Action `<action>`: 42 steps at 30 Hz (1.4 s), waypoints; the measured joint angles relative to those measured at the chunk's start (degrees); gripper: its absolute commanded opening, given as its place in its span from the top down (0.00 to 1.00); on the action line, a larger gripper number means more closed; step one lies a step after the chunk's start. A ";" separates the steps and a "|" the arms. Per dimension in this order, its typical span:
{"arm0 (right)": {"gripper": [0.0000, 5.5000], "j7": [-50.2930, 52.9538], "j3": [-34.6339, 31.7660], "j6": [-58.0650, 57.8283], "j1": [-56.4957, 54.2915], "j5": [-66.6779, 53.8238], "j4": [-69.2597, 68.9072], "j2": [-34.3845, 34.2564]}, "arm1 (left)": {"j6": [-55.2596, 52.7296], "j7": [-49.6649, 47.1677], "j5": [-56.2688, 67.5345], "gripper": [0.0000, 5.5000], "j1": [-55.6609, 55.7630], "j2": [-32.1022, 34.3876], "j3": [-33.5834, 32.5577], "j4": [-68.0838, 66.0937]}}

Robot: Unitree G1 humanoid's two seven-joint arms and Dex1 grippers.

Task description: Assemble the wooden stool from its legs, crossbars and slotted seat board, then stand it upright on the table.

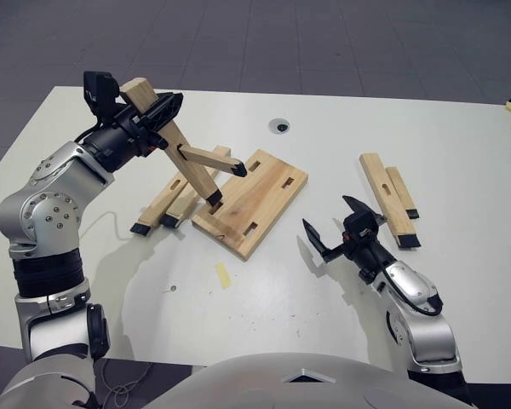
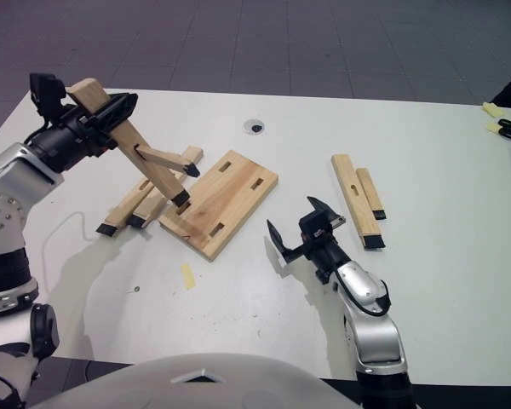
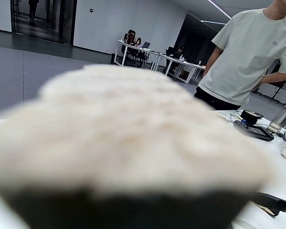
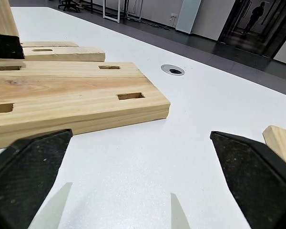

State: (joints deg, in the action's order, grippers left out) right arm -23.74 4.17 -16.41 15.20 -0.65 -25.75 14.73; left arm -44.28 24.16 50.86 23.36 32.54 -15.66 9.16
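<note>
We see the left gripper [image 1: 163, 109] up over the far left part of the white table [image 1: 460, 145]. Its black fingers are closed tight around a wooden leg [image 1: 198, 175], pinching it near the top end. The leg leans, with its top far and to the left. Its black foot [image 1: 215, 201] is just above the seat board [image 1: 264, 192]. The foot is by a slot on the left side of the board, but it is not in the slot. A crossbar [image 1: 213, 159] sticks out of the side of this leg and points to the right, over the board, and it has a dark tip. The seat board lies flat in the middle of the table, turned at a slant, and four slots show in it. Just to the left of the board, two more legs [image 1: 157, 209] lie side by side on the table with their black feet toward the near side. The right gripper [image 1: 326, 215] is low over the table, near the right side of the board but not touching it. Its fingers [image 4: 28, 162] are spread wide apart and hold nothing. A little farther right, a long wooden piece [image 1: 383, 192] and a short wooden piece [image 1: 402, 192] lie next to each other. A small bit of yellow tape [image 1: 223, 274] is stuck on the table, nearer than the board. A round hole [image 1: 279, 126] is in the table on the far side of the board.
</note>
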 measured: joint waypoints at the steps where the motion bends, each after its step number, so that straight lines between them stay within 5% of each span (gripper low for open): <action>1: 0.02 0.16 -0.09 0.00 0.02 -0.02 0.00 0.18 | -0.34 0.16 0.01 0.82 -0.30 0.00 -0.08 0.39; 26: 0.02 2.01 1.12 0.04 -0.92 0.07 0.21 1.88 | 1.23 0.29 -4.76 0.82 -1.76 -4.34 1.19 1.68; 42: 0.02 3.21 0.98 0.48 -1.42 1.39 -0.17 3.14 | 11.33 -2.75 -11.98 0.82 -17.18 -5.74 7.42 16.71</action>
State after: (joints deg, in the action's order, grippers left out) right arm -20.54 5.15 -15.92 13.78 0.74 -25.92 17.87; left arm -32.95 21.41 38.88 6.17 26.80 -8.25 25.86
